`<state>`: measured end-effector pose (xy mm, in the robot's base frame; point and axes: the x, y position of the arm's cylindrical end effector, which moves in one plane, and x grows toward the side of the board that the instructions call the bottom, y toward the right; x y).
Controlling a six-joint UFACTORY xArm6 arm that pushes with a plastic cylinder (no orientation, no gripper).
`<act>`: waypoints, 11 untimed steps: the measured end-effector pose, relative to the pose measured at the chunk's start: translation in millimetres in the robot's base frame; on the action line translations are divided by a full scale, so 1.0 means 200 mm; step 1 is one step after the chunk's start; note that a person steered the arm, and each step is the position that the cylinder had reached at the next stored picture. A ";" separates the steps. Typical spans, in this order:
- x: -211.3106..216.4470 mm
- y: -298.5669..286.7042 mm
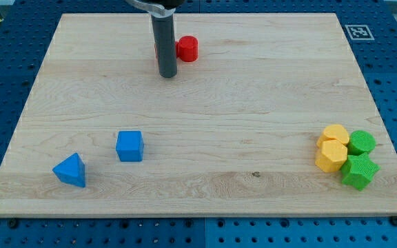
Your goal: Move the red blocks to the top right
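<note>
Near the bench's (205,103) top edge, left of centre, the red cylinder block (187,49) lies at about two o'clock from my tip (167,74), close beside the dark rod, with a sliver of a second red block (156,49) peeking out behind the rod at eleven o'clock. No hand is fitted, so nothing is gripped. Far at four o'clock two yellow blocks (333,149) and two green blocks (359,160) cluster; at seven o'clock sit a blue cube (129,146) and a blue wedge (71,170).

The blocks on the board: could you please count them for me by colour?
Red: 1 in clear view, a red cylinder; a red sliver behind the rod may be a second.
Blue: 2, blue cube, blue triangular block.
Yellow: 2.
Green: 2.
Total: 7 sure.
</note>
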<state>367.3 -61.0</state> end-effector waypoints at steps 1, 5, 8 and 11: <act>0.00 -0.14; -0.24 -0.23; -0.27 -0.04; -0.40 0.35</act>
<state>288.3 9.8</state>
